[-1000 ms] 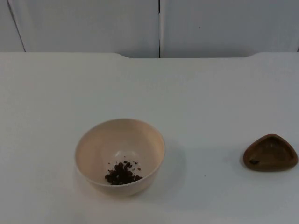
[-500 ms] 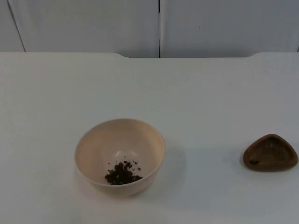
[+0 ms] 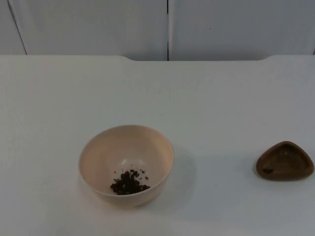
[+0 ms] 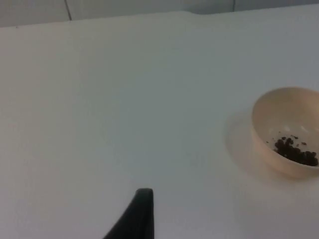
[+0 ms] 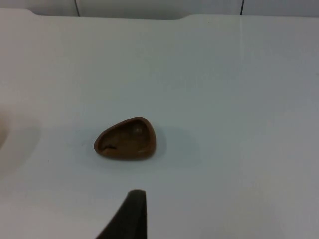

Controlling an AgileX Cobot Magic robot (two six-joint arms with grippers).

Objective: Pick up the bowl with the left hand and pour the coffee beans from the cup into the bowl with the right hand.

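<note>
Both my grippers wait apart, grip unreadable. Bowl (image 3: 126, 164) with coffee beans (image 3: 129, 183) sits off my left fingertip (image 4: 141, 209); wooden cup (image 5: 126, 139) just ahead of my right, seemingly poured out.

The left tool (image 4: 142, 209) hangs above the table (image 4: 124, 99), well apart from the bowl (image 4: 286, 132), touching nothing. The right tool (image 5: 132, 211) likewise hangs above the table, near the cup (image 5: 125, 139), touching nothing. One black fingertip of each shows.
</note>
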